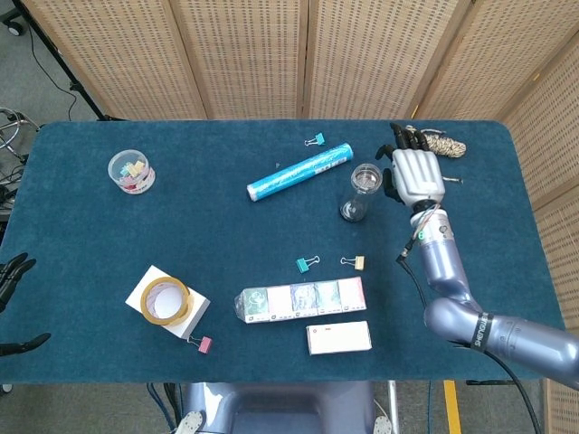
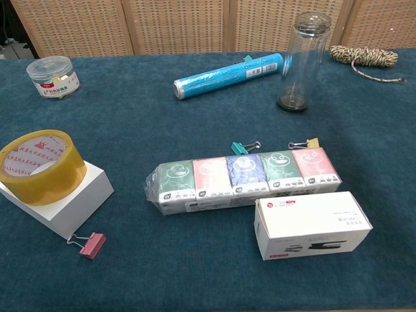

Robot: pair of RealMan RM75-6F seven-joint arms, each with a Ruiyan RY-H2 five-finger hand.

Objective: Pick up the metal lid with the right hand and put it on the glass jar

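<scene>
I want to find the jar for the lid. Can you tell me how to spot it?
Look at the far right part of the blue table. Beside the blue foil roll stands the tall clear glass jar. It is the only see-through upright cylinder there, with a metal lid on top.
</scene>
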